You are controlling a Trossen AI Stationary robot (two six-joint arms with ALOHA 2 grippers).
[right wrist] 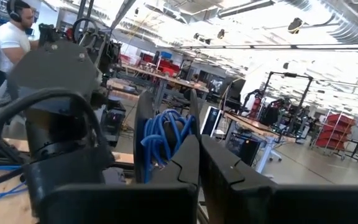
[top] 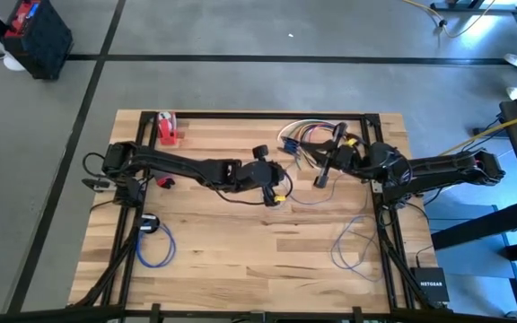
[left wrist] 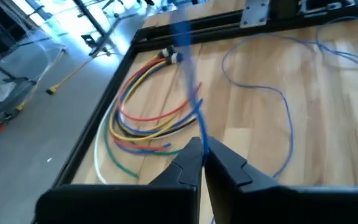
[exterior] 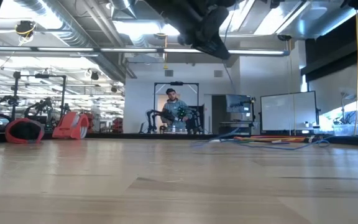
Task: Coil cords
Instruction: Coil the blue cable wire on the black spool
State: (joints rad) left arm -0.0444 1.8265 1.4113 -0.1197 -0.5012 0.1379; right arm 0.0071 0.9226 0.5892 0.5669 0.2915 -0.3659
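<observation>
On the desk, left to right:
Desk [top: 240, 260]: pale wooden planks in a dark frame, seen from above.
Red tool [top: 167, 128]: near the rim at about 11 o'clock from the desk's middle, well apart from both grippers.
Coiled blue cord [top: 170, 255]: lies at about 8 o'clock, near the left edge, with a small dark block [top: 148, 222] just beside it.
Left gripper [top: 281, 184]: just right of the desk's middle, raised above the wood; in its wrist view [left wrist: 202, 152] the fingers are pressed together on a thin blue cord [left wrist: 191, 93] that rises from between the tips.
Blue cord on the wood [left wrist: 272, 93]: more of this thin blue line loops loosely over the planks beyond the left gripper's fingers.
Bundle of cords [top: 308, 135]: red, yellow, orange, green and white strands curved together at about 1 o'clock, by the far rim; the left wrist view shows them [left wrist: 145, 121] as nested arcs beside the frame.
Right gripper [top: 323, 175]: at about 2 o'clock, just right of the left gripper; in its wrist view [right wrist: 199, 146] the fingers meet with no gap, and a wound bunch of blue cord [right wrist: 163, 137] sits just beyond the tips; whether it is pinched cannot be told.
Loose blue loop [top: 353, 242]: lies at about 4 o'clock, near the right edge.
Person [exterior: 174, 112]: stands far off in the room behind the desk.
</observation>
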